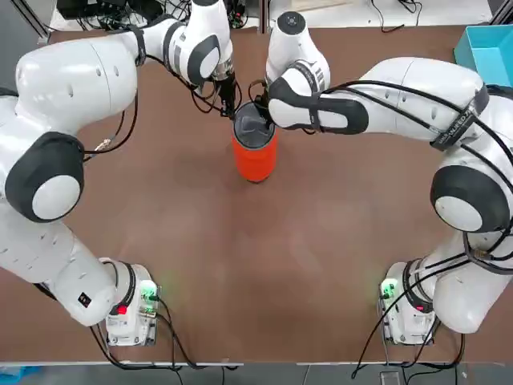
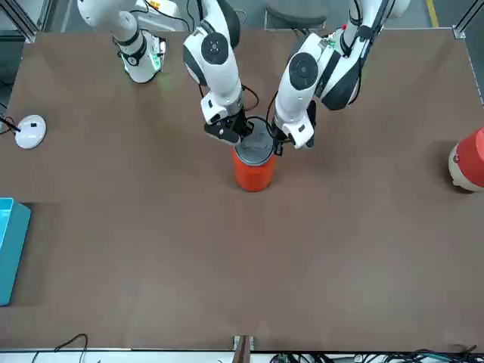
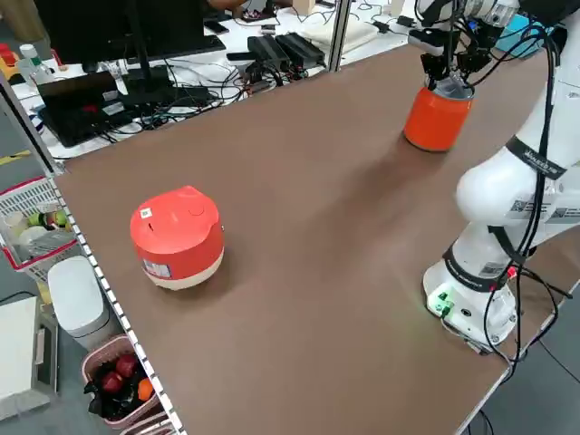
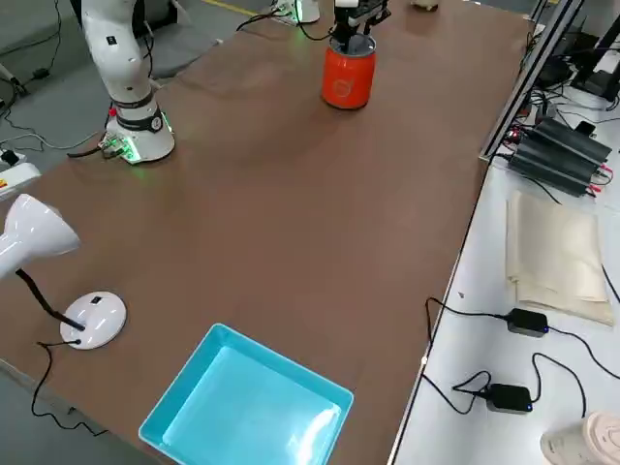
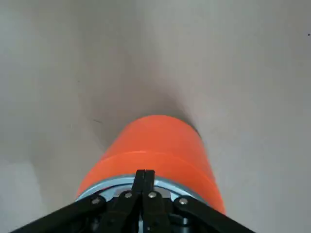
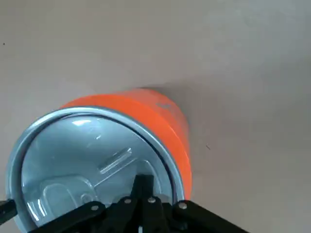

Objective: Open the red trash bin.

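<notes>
The red trash bin [image 1: 255, 159] stands upright at the table's far middle, an orange-red cylinder with a silver rim and a round grey lid [image 6: 82, 155]. Both grippers are at its top, one on each side. My left gripper [image 1: 230, 106] is shut, its joined fingertips at the rim on the bin's left; the left wrist view shows the left gripper [image 5: 145, 180] just above the rim. My right gripper [image 1: 261, 111] is shut too, and in the right wrist view the right gripper [image 6: 143, 187] rests on the lid close to its edge. Neither gripper holds anything.
A teal rectangular box [image 1: 485, 48] sits at the table's far right corner. A round red-and-cream pot [image 3: 177, 237] stands near the left edge. A white round-based lamp [image 2: 30, 130] is at the right edge. Open brown tabletop [image 1: 256, 265] lies between the bin and the arm bases.
</notes>
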Controlling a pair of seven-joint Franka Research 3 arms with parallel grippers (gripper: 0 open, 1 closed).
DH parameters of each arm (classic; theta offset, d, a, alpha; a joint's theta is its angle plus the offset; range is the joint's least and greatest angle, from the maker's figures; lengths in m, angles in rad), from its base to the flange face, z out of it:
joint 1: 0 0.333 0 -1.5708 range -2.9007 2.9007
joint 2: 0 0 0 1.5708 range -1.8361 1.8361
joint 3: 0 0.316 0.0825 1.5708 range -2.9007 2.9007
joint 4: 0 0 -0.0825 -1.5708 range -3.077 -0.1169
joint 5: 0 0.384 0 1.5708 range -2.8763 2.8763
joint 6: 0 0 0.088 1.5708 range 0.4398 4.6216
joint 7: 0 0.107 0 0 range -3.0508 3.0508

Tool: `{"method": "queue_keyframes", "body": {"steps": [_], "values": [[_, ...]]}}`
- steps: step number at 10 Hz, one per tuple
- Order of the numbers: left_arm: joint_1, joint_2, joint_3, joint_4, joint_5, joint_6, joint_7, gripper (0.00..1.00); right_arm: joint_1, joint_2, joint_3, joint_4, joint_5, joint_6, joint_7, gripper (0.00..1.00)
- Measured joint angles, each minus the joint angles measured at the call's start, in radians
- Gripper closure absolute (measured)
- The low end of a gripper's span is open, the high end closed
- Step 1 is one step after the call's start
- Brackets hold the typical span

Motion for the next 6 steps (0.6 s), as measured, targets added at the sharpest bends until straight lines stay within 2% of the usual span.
{"method": "queue_keyframes", "body": {"steps": [6], "values": [[0.000,0.000,0.000,0.008,0.000,0.001,0.000,0.99,0.000,0.003,0.002,0.009,-0.006,-0.005,0.019,0.99]]}}
